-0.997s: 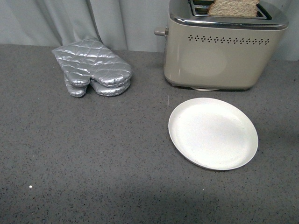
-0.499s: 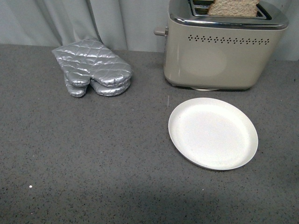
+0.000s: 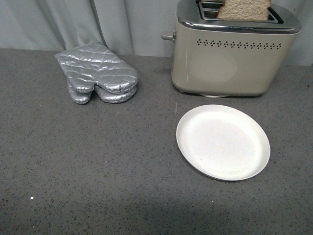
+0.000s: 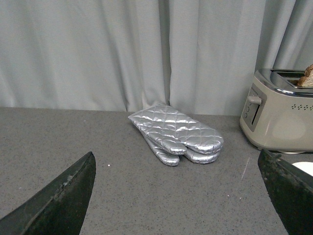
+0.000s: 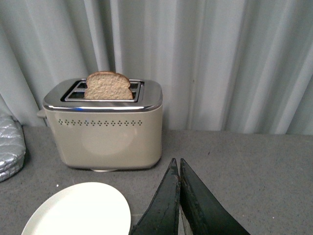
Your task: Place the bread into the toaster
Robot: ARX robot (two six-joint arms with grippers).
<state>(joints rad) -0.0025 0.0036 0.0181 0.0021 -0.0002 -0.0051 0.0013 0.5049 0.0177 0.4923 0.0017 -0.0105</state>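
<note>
Left gripper (image 4: 178,196): jaws spread wide, empty; oven mitts (image 3: 98,73) upper left of the front view. Toaster (image 3: 234,54) upper right; bread (image 3: 244,9) stands upright in its near slot, long axis along the slot, rounded top up. Right gripper (image 5: 179,169): jaws pressed together, empty, the nearer arm, facing the toaster. Plate (image 3: 222,142) bare.

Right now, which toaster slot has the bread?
The slot nearer the robot: the bread stands in it, sticking out of the toaster. The slot behind is empty.
</note>
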